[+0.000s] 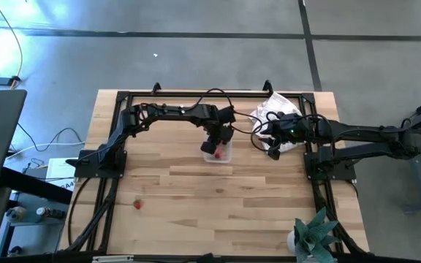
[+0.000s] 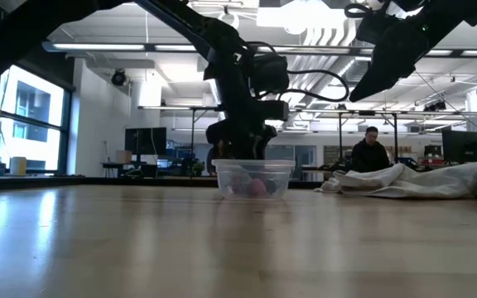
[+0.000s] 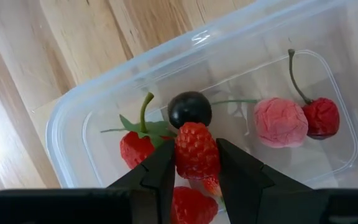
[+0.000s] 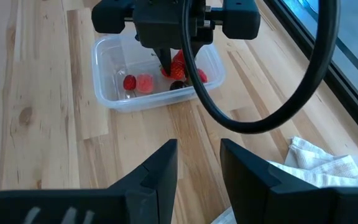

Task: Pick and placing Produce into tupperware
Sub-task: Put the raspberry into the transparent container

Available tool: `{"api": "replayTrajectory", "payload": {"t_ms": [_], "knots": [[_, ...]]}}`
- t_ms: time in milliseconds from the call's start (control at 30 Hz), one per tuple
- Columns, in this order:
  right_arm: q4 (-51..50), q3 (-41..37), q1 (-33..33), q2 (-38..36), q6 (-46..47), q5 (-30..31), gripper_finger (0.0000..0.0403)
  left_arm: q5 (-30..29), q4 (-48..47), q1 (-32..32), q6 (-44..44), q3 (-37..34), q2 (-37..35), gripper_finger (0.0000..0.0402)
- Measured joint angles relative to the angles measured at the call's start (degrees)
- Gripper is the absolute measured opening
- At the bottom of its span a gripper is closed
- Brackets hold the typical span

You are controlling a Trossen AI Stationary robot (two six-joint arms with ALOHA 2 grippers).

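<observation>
Red raspberry poised over the tub

Clamped between the fingers of the left end effector: a raspberry, just above the clear tupperware at the upper middle of the high view. Already inside: dark berry, strawberry, pink piece, cherry. Best lowered a touch, then released over a bare patch, clear of the walls. Right end effector parted, empty, near the white cloth. One stray strawberry piece at lower left on the table.

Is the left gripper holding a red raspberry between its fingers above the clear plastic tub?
Yes: in the left wrist view the left gripper is closed on a red raspberry over the clear plastic tub.
</observation>
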Motion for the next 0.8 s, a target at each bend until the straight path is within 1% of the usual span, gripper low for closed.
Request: {"api": "replayTrajectory", "payload": {"t_ms": [333,600,800], "knots": [[0.0,0.0,0.02,0.02,0.0,0.0,0.0112,0.2,0.08,0.07,0.09,-0.02,0.0,0.0101],[0.02,-0.02,0.0,0.02,0.0,0.0,0.0112,-0.34,0.08,0.07,-0.54,-0.02,0.0,0.0149],[0.0,0.0,0.02,0.02,0.0,0.0,0.0112,-0.43,0.08,0.07,-0.54,-0.02,0.0,0.0162]]}}
